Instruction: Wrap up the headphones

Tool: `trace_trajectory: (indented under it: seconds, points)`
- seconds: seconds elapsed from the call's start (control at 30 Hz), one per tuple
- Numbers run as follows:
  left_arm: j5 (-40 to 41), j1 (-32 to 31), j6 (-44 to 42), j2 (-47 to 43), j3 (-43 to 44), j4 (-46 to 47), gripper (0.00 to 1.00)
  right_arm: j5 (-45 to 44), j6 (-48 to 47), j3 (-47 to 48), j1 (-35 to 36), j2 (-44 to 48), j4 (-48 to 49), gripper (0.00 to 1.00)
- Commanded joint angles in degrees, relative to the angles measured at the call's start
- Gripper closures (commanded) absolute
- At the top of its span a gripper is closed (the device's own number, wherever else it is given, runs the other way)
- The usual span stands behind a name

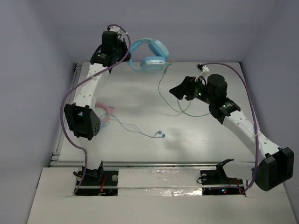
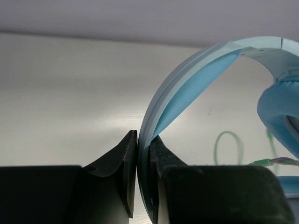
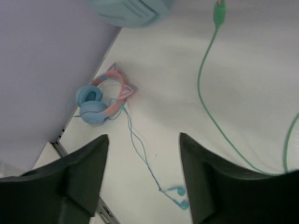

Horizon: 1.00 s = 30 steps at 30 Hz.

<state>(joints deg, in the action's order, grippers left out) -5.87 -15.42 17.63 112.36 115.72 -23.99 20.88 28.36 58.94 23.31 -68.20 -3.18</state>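
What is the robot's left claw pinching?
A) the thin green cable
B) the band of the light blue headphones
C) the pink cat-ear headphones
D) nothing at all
B: the left gripper has its black fingers shut on the padded headband of the light blue over-ear headphones.

Free tabletop [image 1: 183, 129] between green cable [image 1: 159, 88] and earbuds [image 1: 160, 135]; cat-ear headphones [image 1: 105, 113] perhaps left.

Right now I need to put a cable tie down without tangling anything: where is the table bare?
Bare: the near strip in front of the earbuds, and the middle patch between left arm and green cable. Crowded: around the headphones, the cable loops by the right gripper, the left side by the cat-ear headphones.
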Motion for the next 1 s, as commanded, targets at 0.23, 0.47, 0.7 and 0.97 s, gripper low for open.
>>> trace_trajectory:
  seconds: [0.23,0.47,0.7,0.97]
  points:
    - [-13.5,4.1,2.4,-10.2,10.2,-9.7,1.00,16.4,-11.6,7.3,0.3,-12.7,13.6,0.06]
    - [-17.0,4.1,3.6,-13.3,10.6,-9.7,1.00,18.1,-10.7,3.6,0.3,-20.0,20.8,0.14]
    - [-19.5,5.8,5.0,-13.6,13.7,-10.1,1.00,17.2,-11.8,0.4,-0.2,-22.7,22.9,0.27]
    - [-24.6,7.3,7.1,-14.2,15.7,-8.9,1.00,19.4,-10.2,-2.4,-1.2,-28.7,28.0,0.29]
